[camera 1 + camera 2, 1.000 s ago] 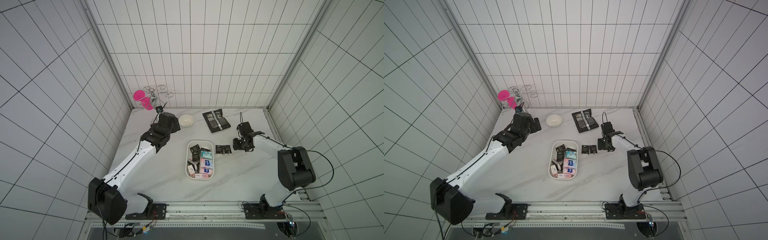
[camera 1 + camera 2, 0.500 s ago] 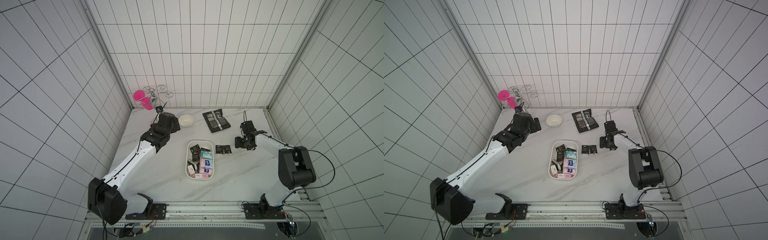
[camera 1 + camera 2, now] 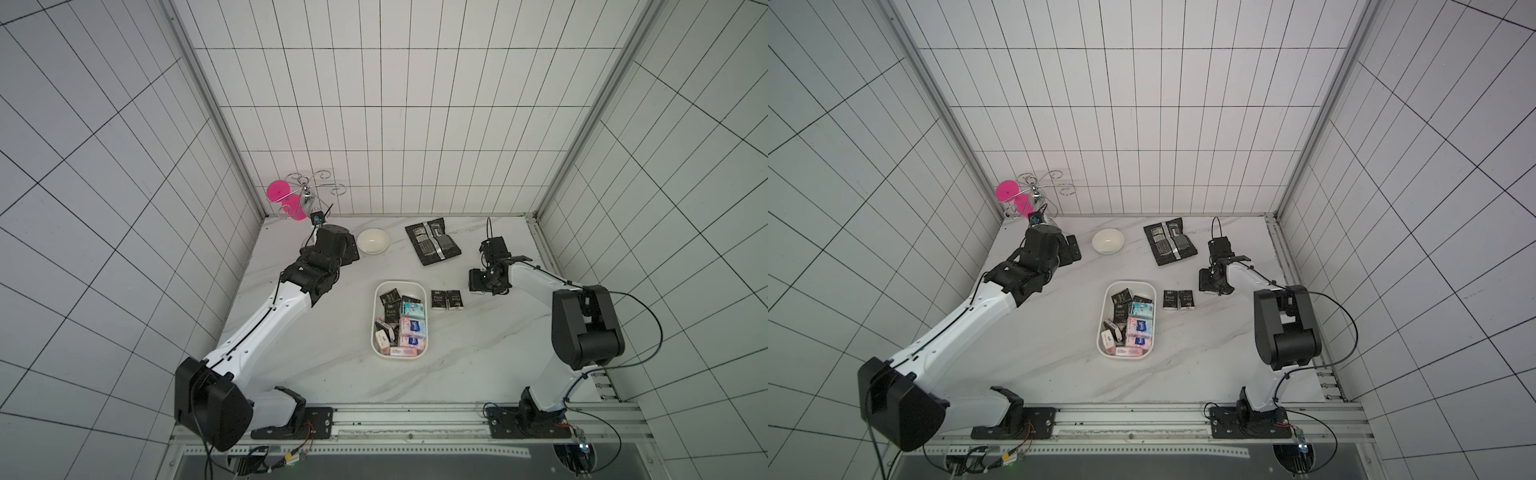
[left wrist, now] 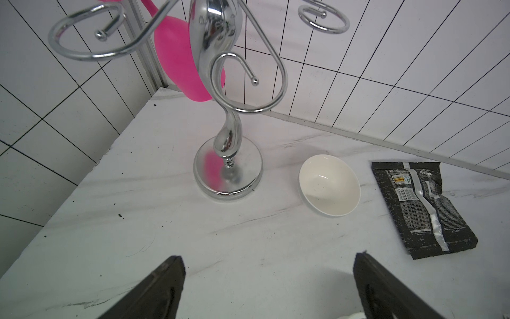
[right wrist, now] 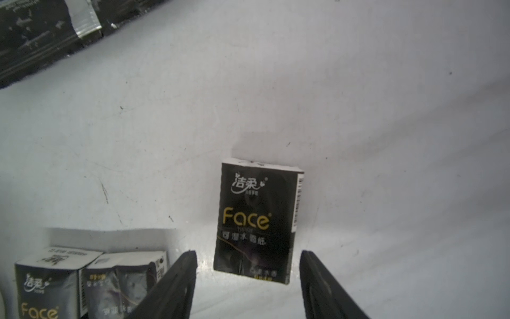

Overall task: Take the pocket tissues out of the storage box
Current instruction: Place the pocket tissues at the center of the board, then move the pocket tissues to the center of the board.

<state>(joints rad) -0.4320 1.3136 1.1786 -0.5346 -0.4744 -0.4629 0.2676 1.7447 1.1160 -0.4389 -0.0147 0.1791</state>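
Black packet point(image 5: 259, 221) lies between the open jaws of my right pincer point(image 5: 247, 252), not gripped. Two more packets point(image 5: 91, 281) lie just beside it. I judge most tissues point(image 3: 405, 328) are yet in the box point(image 3: 399, 283), farther from this pincer. My left pincer point(image 4: 269, 258) is open, empty.
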